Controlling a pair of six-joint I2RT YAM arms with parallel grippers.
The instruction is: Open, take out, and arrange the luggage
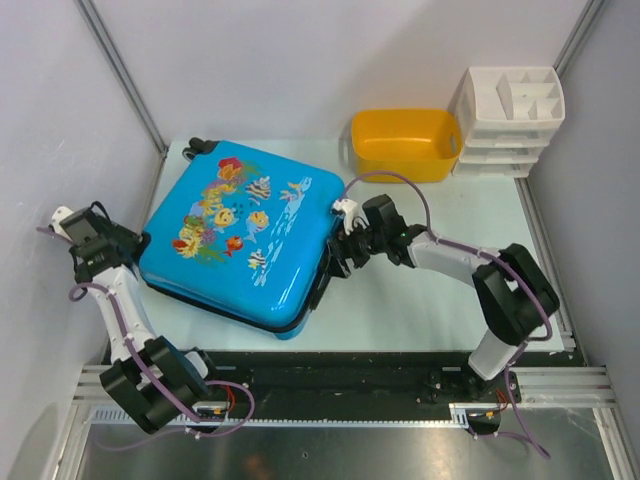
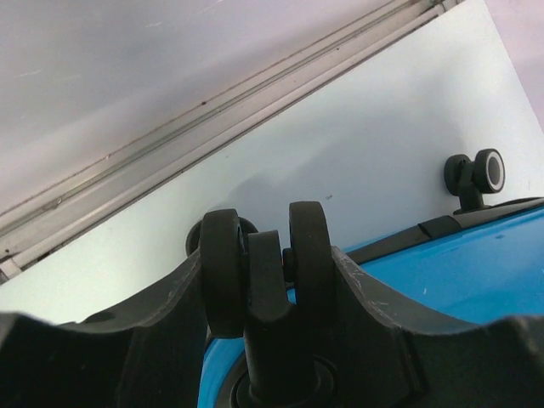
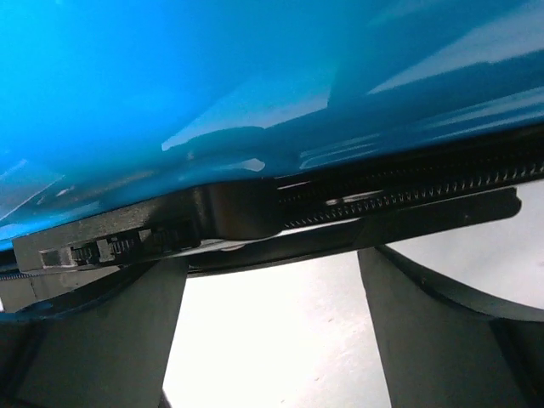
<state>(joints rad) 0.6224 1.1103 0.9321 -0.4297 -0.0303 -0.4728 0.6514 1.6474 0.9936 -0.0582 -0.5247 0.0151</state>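
The luggage [image 1: 240, 235], a bright-blue hard-shell suitcase with a cartoon fish print, lies flat on the left half of the table. My left gripper [image 1: 140, 250] is at its left corner, and in the left wrist view the left gripper [image 2: 265, 285] is shut on a black twin wheel [image 2: 310, 255] of the case. A second wheel [image 2: 476, 174] sticks out further along the blue shell [image 2: 476, 272]. My right gripper [image 1: 335, 255] is at the case's right edge. In the right wrist view the right gripper [image 3: 272, 289] is open, its fingertips just under the black zipper band [image 3: 408, 191], with bare table between them.
A yellow plastic tub [image 1: 405, 145] stands at the back of the table, with a white stacked drawer organiser [image 1: 508, 120] to its right. White walls and metal frame posts close in the left, back and right sides. The arm bases sit on the rail [image 1: 340, 385] at the near edge.
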